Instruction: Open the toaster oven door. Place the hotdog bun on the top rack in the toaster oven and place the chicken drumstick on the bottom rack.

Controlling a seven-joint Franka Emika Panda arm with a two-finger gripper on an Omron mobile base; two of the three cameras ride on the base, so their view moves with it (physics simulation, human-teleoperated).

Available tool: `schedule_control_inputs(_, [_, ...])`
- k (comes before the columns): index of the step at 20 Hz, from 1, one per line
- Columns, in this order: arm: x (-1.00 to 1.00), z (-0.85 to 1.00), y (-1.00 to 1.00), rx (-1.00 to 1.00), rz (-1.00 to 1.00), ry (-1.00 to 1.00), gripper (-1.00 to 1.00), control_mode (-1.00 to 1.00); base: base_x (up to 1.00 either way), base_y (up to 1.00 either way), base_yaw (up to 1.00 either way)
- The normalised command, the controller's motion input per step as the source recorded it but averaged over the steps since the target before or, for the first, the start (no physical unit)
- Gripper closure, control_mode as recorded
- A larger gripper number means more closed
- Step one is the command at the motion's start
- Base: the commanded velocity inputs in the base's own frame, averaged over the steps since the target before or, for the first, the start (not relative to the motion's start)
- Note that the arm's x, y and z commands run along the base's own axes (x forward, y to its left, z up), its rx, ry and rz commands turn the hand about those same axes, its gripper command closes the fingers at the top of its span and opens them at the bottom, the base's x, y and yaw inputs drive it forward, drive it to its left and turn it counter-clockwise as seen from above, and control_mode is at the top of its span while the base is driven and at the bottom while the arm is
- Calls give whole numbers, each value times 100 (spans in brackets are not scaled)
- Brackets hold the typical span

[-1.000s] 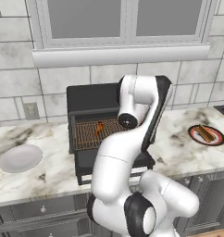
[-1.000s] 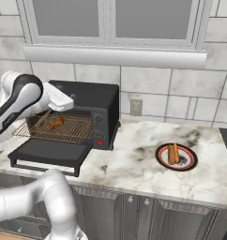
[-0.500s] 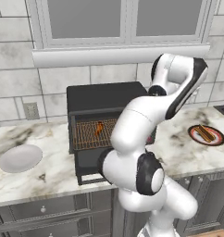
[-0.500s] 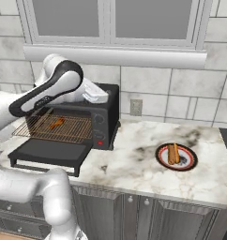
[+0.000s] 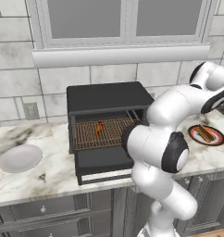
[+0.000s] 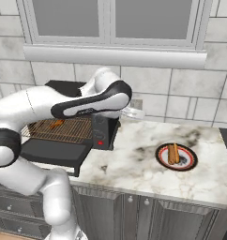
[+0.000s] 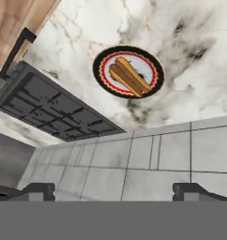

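The toaster oven [image 5: 107,121], a black boxy shell, stands on the marble counter [image 6: 148,164] with its door [image 5: 103,163] dropped flat in front, dark glass panel facing up. One brownish wire-grid rack [image 5: 104,132] is slid forward over the door, and a small reddish-brown drumstick [image 5: 99,128] lies on it; whether this is the upper or lower shelf is hard to tell from here. A red button [image 6: 101,142] shows on the oven's right-hand control strip.

The hotdog bun [image 7: 128,76], long, tan-orange with a darker stripe, lies on a round plate [image 7: 102,80] with a black and red rim. In the hand view it sits well ahead of the jaws, between the two fingertips' lines, nothing touching it. The gripper [image 7: 113,191] has its jaws spread wide and empty; one dark fingertip [image 7: 40,190] stands at each side, with grey wall tiles just beyond them. A black ridged stove grate [image 7: 54,110] lies ahead and to one side of the plate.

A plain white plate [image 5: 20,158] rests on the counter beyond the oven's far side, well apart from the jaws.
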Motion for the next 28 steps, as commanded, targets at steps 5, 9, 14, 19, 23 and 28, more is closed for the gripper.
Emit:
schedule_control_inputs(5, [-7,-4,-68,13,-2,65,-100,-100,0,0,0])
schedule_control_inputs(9, [0,-24,-18,6,0,60,-100,-100,0,0,0])
schedule_control_inputs(14, [8,-8,-1,11,4,44,-100,-100,0,0,0])
schedule_control_inputs(19, [50,9,10,6,7,34,-100,-100,0,0,0])
schedule_control_inputs(23, [57,12,36,2,9,40,-100,-100,0,0,0])
schedule_control_inputs(28, [76,35,24,4,7,35,-100,-100,0,0,0])
